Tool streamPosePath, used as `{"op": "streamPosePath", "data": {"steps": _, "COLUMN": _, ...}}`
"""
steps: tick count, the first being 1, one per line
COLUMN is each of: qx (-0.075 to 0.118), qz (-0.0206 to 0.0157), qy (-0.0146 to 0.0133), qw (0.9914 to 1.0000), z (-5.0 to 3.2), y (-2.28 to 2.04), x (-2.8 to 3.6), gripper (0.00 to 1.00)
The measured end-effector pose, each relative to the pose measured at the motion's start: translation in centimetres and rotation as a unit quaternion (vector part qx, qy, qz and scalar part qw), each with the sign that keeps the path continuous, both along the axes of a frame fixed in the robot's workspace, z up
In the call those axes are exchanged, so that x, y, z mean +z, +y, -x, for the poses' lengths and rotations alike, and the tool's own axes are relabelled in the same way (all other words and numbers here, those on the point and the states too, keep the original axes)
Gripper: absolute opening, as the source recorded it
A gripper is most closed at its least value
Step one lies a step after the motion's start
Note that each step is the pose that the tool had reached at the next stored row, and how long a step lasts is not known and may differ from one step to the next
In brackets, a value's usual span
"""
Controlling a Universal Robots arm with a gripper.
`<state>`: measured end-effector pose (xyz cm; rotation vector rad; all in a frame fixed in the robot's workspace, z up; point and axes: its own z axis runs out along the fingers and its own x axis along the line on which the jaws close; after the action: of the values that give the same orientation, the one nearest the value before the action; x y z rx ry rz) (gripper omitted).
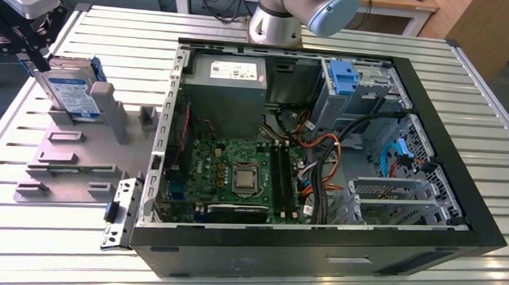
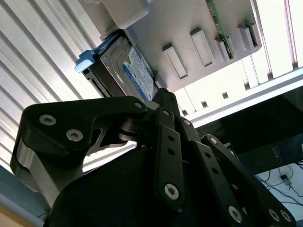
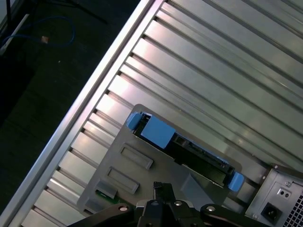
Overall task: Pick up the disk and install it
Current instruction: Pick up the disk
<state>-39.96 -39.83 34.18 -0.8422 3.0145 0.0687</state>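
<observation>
Open PC case (image 1: 301, 244) up front. On the exterior view's left, a grey fixture (image 1: 65, 163) holds the disk (image 1: 70, 91) upright, bare slatted table (image 1: 113, 27) around it. Gripper (image 1: 35, 55) is at its top edge, can't tell if open or closed.

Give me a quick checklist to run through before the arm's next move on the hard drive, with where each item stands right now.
1. Disk standing on edge in the grey fixture: ok.
2. Gripper positioned at the disk's top end: ok.
3. Firm hold on the disk: cannot tell.
4. Computer case lying open, inside reachable from above: ok.
5. Drive bay free to take the disk: cannot tell.
6. Cables clear of the bay: cannot tell; they run close beside it.
</observation>
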Motion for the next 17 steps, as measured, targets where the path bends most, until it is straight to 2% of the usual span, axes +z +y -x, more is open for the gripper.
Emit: {"op": "streamPosePath", "data": {"steps": 17, "qx": 0.007, "qz": 0.0000, "qy": 0.0000, "qw": 0.99998, "z": 0.00, "y": 0.00, "x": 0.00, "gripper": 0.11}}
